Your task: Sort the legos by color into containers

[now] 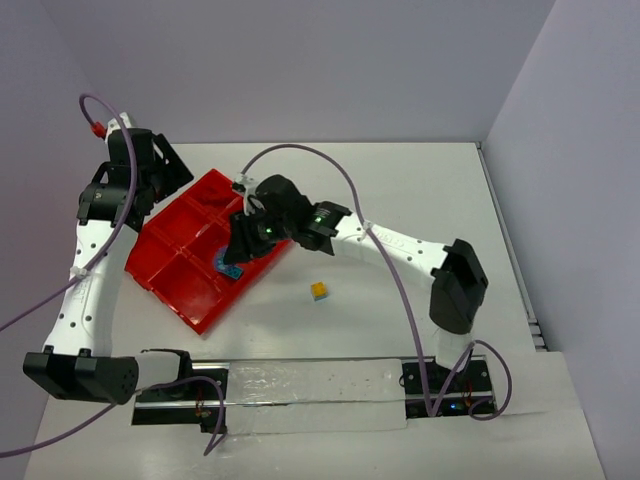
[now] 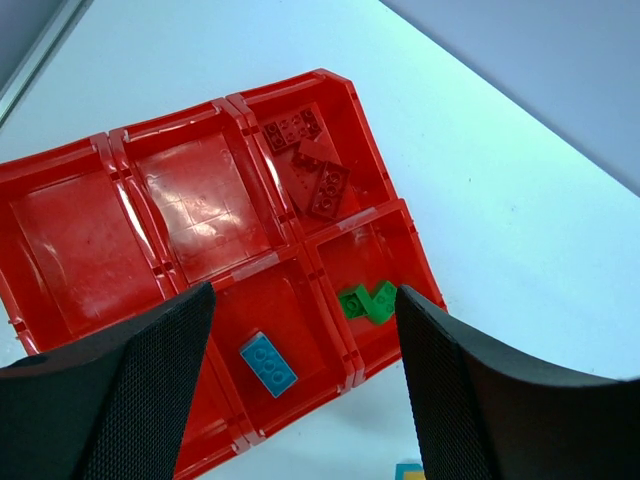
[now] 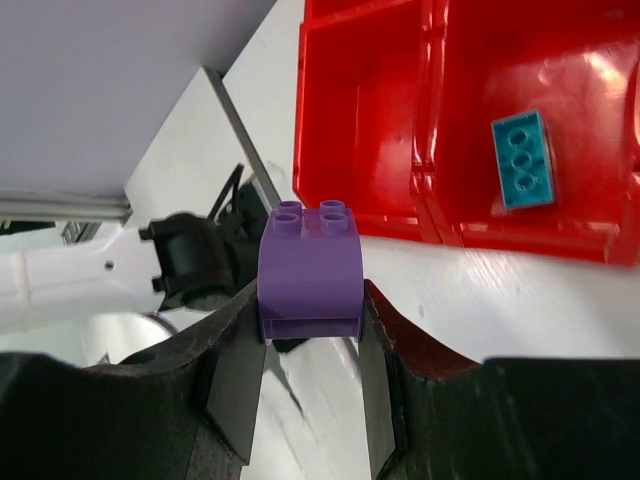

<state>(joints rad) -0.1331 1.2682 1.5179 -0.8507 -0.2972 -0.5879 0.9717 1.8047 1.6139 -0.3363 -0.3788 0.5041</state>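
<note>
A purple studded plastic brick (image 3: 310, 262), rounded at its upper corners, is pinched between the two black fingers (image 3: 236, 352) of the right gripper (image 3: 310, 296), which is clenched on its sides with the studs pointing away from the wrist. In the top view the right gripper (image 1: 233, 262) hangs over the near side of the glossy red plastic tray (image 1: 165, 250), above the compartment that holds a flat teal brick (image 3: 522, 160).

The tray (image 2: 255, 262) is split by low walls into square compartments. The teal brick (image 2: 268, 362) lies alone in one of them. The compartment next to it, at the tray's right corner, holds two small green bricks (image 2: 367, 301) touching each other. Behind that, the far corner compartment holds several dark red bricks (image 2: 312, 172). Three more compartments show bare red floors.

A small yellow-and-teal cube (image 1: 319, 290) sits on the white table (image 1: 430, 200), apart from the tray on its right.

The left gripper (image 2: 303, 292) is raised above the tray's far left side, its fingers spread wide with nothing between them.
</note>
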